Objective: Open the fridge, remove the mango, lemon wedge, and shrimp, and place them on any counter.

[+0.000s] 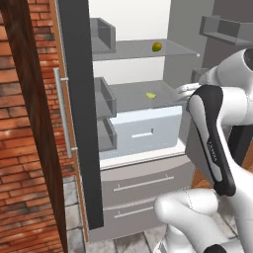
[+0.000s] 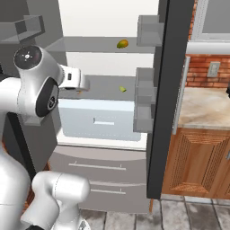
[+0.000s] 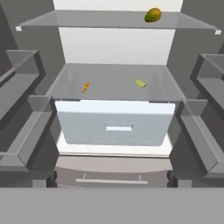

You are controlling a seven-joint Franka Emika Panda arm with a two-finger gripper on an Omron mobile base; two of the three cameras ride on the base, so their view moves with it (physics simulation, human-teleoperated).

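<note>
I have the fridge [image 3: 118, 43] open already, both doors swung wide, so the first step is done. All three foods wait inside. The mango [image 3: 152, 15] sits on the upper shelf, near its right edge. The lemon wedge [image 3: 140, 83] lies on the lower shelf toward the right, and the shrimp [image 3: 86, 87] on the same shelf toward the left, well apart from it. My gripper stands fully open and holds nothing, in front of the lower shelf. Nothing is on the counter [image 2: 204, 110] yet; three picks remain.
</note>
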